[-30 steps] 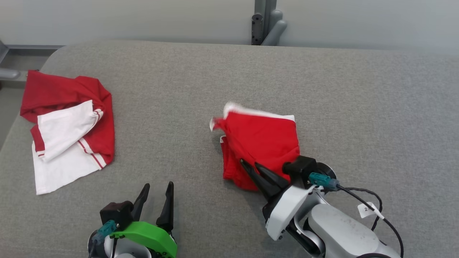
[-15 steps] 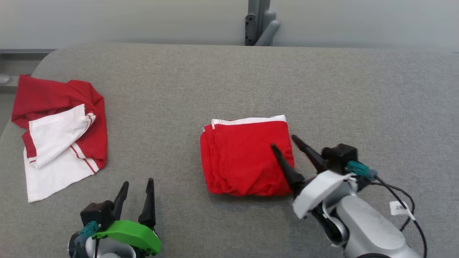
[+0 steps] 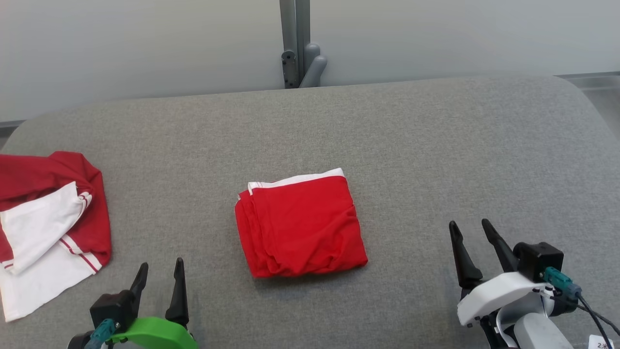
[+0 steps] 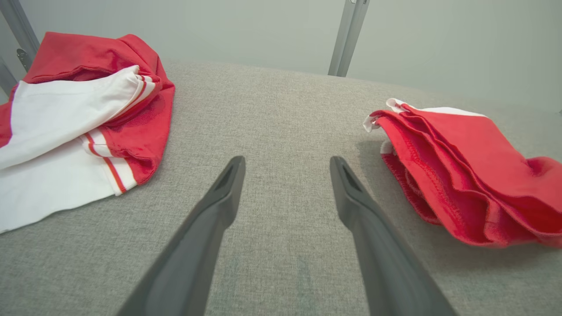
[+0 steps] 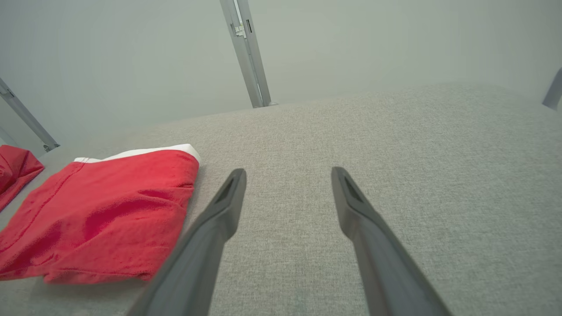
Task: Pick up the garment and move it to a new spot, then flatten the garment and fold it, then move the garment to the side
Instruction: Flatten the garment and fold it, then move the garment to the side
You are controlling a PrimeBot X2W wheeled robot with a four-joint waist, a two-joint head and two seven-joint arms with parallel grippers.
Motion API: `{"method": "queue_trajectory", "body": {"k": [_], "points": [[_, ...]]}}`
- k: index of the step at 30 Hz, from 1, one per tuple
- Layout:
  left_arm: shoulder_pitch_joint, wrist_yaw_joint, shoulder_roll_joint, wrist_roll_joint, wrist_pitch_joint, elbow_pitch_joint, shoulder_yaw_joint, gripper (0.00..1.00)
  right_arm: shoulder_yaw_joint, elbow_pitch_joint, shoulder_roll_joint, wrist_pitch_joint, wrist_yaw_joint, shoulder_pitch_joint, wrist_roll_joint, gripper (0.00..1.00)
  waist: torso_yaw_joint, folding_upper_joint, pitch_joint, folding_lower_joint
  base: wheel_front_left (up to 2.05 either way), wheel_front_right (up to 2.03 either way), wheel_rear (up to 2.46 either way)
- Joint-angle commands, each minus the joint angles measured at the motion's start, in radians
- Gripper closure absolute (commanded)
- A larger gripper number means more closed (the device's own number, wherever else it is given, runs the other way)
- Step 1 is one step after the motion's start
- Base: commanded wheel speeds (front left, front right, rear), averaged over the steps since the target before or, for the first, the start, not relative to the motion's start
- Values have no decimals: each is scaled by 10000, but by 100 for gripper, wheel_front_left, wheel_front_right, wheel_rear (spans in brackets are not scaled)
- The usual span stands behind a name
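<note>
Grey table (image 3: 436, 145) — folded garment (image 3: 300, 225) central; left tool (image 3: 161, 264), right tool (image 3: 469, 224) both spread, empty.

White tag (image 3: 602, 343), lower right corner, head view: dark print cropped, illegible. No other text readable.

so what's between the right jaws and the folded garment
Only bare grey surface lies between the right jaws and the folded garment, as the head view shows.

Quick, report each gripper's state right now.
Left gripper: open, holding nothing.
Right gripper: open, holding nothing, clear of the folded red garment.
</note>
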Motion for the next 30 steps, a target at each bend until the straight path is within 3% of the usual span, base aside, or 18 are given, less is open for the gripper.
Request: {"method": "queue_trajectory", "body": {"k": [1,20,30], "points": [[239,28,29,103,-1,-42,65,0,-46,-79,52,-4,-1,167,-119,0,-160,0,-168,0,0,0,0],[1441,117,26,604,-1,-808,53,0,-130,-65,528,-4,-1,1053,-622,0,-87,0,-680,0,0,0,0],[843,130,26,437,-1,-870,-608,0,1340,1032,526,-4,-1,-630,189,0,484,0,330,0,0,0,0]]}}
